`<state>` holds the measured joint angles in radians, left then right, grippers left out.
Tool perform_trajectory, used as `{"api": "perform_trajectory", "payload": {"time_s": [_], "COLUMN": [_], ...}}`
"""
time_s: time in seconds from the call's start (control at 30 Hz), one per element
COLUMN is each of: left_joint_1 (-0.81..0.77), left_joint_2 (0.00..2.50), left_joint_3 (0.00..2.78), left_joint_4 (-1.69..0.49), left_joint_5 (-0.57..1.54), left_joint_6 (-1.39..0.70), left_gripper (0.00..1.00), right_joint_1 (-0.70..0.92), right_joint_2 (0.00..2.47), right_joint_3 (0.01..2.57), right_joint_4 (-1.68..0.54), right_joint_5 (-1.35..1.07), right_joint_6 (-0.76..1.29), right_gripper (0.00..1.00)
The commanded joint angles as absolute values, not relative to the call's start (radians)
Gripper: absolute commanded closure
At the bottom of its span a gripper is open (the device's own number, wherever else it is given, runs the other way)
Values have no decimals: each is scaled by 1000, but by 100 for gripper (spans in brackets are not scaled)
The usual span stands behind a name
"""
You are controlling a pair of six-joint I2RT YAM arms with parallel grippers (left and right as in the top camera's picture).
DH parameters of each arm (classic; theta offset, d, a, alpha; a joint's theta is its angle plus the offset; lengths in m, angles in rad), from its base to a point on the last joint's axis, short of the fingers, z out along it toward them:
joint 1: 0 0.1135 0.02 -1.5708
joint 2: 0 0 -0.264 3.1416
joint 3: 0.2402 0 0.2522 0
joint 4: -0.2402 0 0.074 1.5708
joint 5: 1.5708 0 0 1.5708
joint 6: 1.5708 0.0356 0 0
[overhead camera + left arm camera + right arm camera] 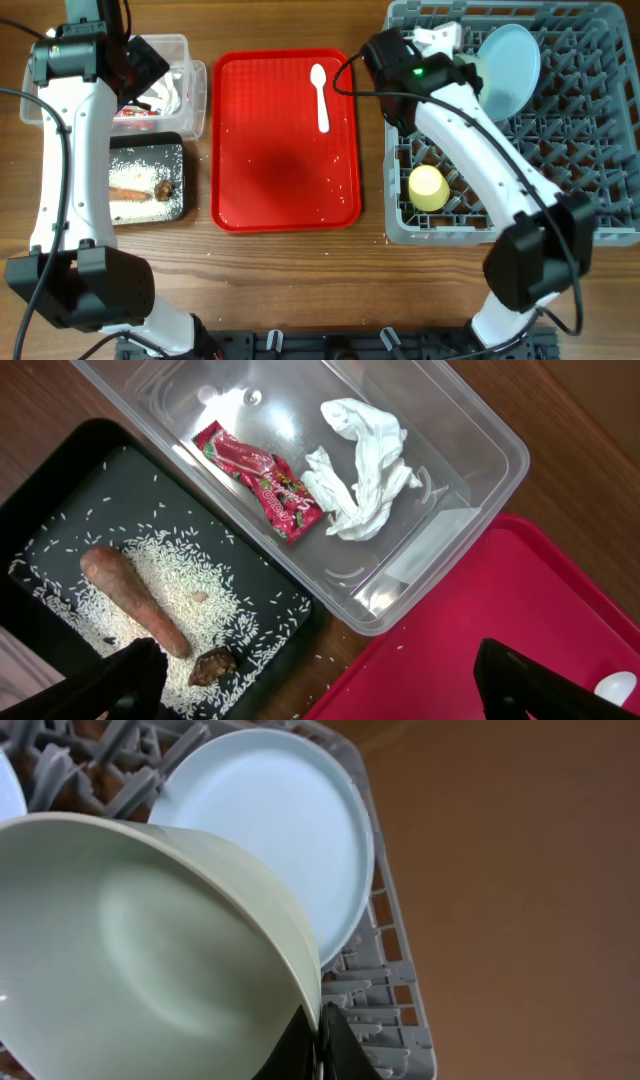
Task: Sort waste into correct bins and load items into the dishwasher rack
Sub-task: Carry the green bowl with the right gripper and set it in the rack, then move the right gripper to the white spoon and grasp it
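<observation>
Loading is in hand: the right claw (318, 1045) grips the mint bowl (150, 940) by its rim over the dishwasher rack (392, 992) beside the standing plate (270, 820), the left claw (320, 660) gapes empty, and next the bowl probably needs lowering and seating on edge there
</observation>
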<state>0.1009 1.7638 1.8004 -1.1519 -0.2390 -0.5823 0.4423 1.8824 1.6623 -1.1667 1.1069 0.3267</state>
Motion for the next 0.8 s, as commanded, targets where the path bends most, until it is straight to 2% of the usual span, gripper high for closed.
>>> {"api": "perform_trajectory", "payload": {"time_s": [0.0,0.13,0.33,0.6,0.63,0.67,0.73,0.77], "left_joint_1": [103,103,103,103,103,103,103,103], "left_joint_2": [1768,1768,1768,1768,1768,1768,1768,1768], "left_joint_3": [1817,1817,1817,1817,1817,1817,1817,1817], "left_joint_4": [-1152,-1152,-1152,-1152,-1152,-1152,-1152,-1152], "left_joint_5": [-252,-252,-252,-252,-252,-252,-252,-252], "left_joint_6": [-592,-592,-592,-592,-592,-592,-592,-592], "left_gripper": [0,0,0,0,0,0,0,0], "right_joint_1": [444,443,448,537,545,555,562,565], "right_joint_2": [1958,2022,2027,2027,2027,2027,2027,2025], "right_joint_3": [1660,1660,1660,1660,1660,1661,1665,1666], "right_joint_4": [-1168,-1167,-1168,-1232,-1246,-1264,-1285,-1288], "right_joint_5": [1148,1243,1000,917,908,900,885,881], "right_joint_6": [310,310,280,223,208,210,209,210], "right_gripper": [95,96,96,96,89,66,36,13]}}
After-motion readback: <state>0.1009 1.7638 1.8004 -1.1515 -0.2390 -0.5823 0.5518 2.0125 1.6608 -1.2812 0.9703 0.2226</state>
